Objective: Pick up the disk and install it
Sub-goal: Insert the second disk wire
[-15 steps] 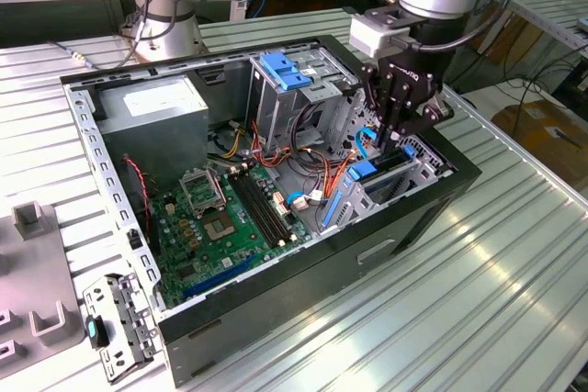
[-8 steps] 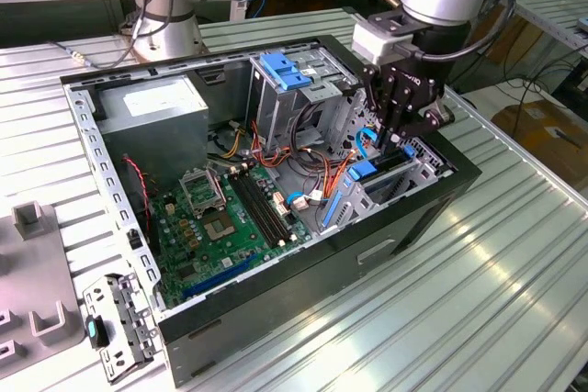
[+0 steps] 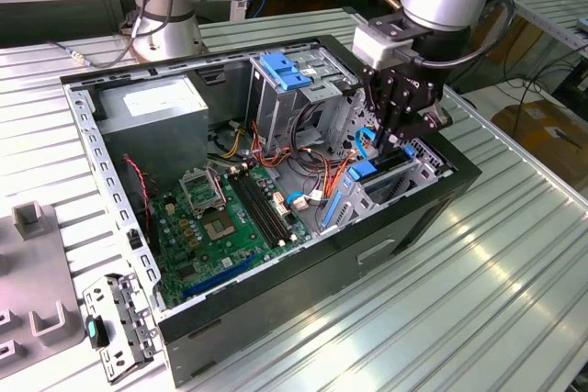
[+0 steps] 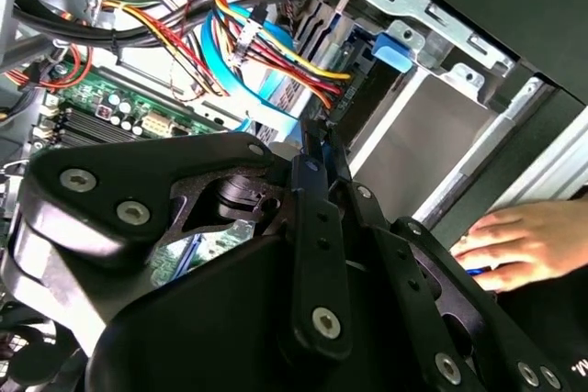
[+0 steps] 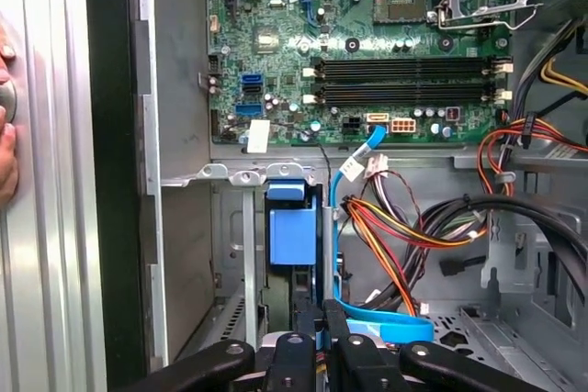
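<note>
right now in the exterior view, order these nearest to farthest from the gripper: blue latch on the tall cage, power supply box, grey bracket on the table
1. Blue latch, just toward the view's left of the gripper.
2. Power supply box, at the case's far-left corner.
3. Grey bracket, outside the case, near left.

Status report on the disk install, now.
Gripper low over the drive bay, fingers pinched together. Disk standing in the bay slot, blue carrier up. Cables alongside; a hand on the table.

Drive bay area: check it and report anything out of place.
A person's hand rests at the table's edge, away from the case and the gripper; fingertips also show at the left edge in the first wrist view. Odd, since the arm is working. The disk sits upright in its bay, not askew.
</note>
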Robot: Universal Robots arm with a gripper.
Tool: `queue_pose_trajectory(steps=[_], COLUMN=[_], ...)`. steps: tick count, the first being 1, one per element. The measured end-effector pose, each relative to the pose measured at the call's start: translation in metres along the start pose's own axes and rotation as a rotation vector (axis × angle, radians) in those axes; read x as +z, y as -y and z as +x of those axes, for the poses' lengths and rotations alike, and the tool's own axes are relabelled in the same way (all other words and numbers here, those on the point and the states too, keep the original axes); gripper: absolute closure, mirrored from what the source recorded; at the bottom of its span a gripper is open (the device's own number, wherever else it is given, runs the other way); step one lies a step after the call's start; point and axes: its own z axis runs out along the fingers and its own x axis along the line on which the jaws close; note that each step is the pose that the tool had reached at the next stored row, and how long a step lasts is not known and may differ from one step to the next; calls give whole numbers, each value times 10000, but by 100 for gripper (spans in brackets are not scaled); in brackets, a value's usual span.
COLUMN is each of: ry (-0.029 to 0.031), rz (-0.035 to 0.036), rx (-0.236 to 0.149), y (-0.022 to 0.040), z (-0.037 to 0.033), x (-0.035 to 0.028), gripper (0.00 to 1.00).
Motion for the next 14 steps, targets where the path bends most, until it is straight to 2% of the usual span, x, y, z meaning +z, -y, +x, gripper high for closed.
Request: queue_pose_trajectory(steps=[3, 4, 5, 6, 8, 10, 12, 14], ry=[160, 253, 573, 724, 799, 852, 969, 1056], rz=[-4, -5, -12, -14, -16, -18, -19, -21], rx=[11, 16, 38, 48, 53, 56, 63, 70], y=[0, 1, 1, 1, 2, 2, 5, 13], z=[51, 67, 107, 147, 187, 197, 202, 204], x=[10, 11, 15, 18, 21, 22, 23, 26], gripper=[84, 84, 84, 84, 84, 84, 84, 84])
